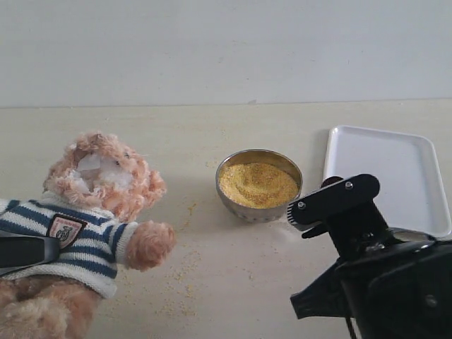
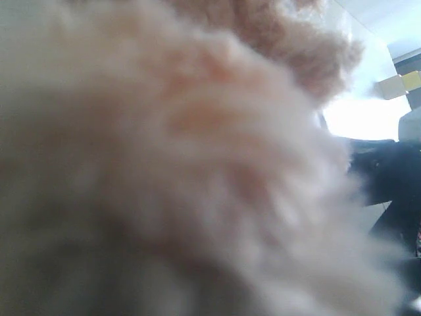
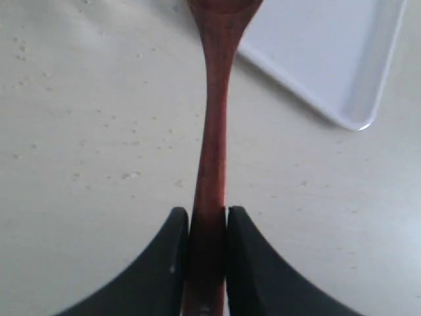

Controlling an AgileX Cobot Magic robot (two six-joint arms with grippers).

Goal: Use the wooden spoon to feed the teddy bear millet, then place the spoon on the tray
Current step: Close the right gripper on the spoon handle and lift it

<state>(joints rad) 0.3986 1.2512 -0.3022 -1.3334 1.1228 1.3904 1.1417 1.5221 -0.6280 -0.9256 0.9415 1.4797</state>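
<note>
The teddy bear (image 1: 99, 212) leans at the left in its striped sweater. One black finger of my left gripper (image 1: 28, 251) presses across its chest, and the other finger is hidden behind it. The left wrist view shows mostly blurred bear fur (image 2: 184, 145). The millet (image 1: 258, 183) fills the metal bowl (image 1: 229, 196) at the centre. My right gripper (image 3: 208, 214) is shut on the wooden spoon (image 3: 216, 118) by its handle. The spoon's bowl points toward a corner of the white tray (image 3: 329, 52). In the exterior view the right arm (image 1: 367, 268) hides the spoon.
Loose millet grains (image 1: 176, 275) lie scattered on the beige table in front of the bear and the bowl. The tray (image 1: 385, 176) sits at the right, just beyond my right arm. A pale wall rises behind the table.
</note>
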